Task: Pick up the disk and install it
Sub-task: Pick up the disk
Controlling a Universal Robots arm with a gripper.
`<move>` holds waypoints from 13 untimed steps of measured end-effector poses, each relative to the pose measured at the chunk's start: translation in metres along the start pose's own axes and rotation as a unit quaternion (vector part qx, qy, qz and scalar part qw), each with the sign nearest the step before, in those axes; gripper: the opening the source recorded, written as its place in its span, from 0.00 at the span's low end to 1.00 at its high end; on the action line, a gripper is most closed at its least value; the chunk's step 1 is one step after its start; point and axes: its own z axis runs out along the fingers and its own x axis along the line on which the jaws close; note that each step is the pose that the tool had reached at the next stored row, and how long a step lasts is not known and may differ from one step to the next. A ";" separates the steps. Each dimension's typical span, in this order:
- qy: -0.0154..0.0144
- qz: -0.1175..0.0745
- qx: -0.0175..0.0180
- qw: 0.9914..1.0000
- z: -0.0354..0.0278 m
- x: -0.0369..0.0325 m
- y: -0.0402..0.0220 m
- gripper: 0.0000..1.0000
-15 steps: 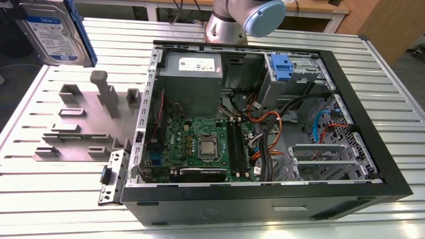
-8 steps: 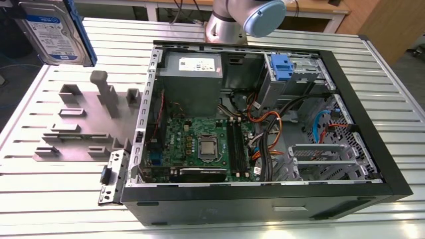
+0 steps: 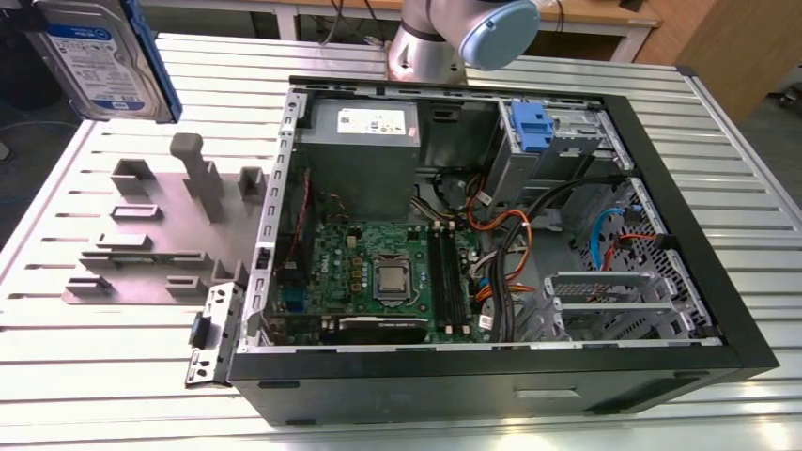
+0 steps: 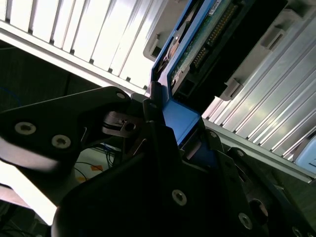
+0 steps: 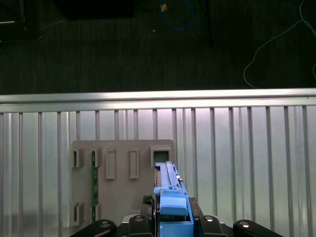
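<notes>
The disk (image 3: pixel 94 56) hangs in the air at the far corner on the exterior view's left, above the slatted table; its blue-and-white label and one blue rail show. In both wrist views my gripper (image 5: pixel 170 219) is shut on the disk's blue carrier rail. The first wrist view shows the disk (image 5: pixel 168 190) edge-on, sticking out from between the black fingers over the grey holder plate (image 5: pixel 118 182). The second wrist view shows the disk's (image 4: pixel 197 47) circuit-board side and connector pins beyond the gripper (image 4: pixel 182 128).
An open computer case (image 3: pixel 701 235) lies on the table, with a motherboard, cables, a grey power-supply box (image 3: pixel 363 127) and a blue bracket (image 3: pixel 532 127) in the drive bay. A grey fixture (image 3: pixel 163 235) with upright pegs stands beside it. The arm's base (image 3: pixel 439 42) rises behind the case.
</notes>
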 end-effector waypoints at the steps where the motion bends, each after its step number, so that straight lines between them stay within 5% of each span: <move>1: 0.000 0.000 0.000 1.000 -0.0005 0.0000 0.0000 0.37; 13: 0.000 0.000 0.000 1.000 -0.0098 -0.0003 0.0002 0.37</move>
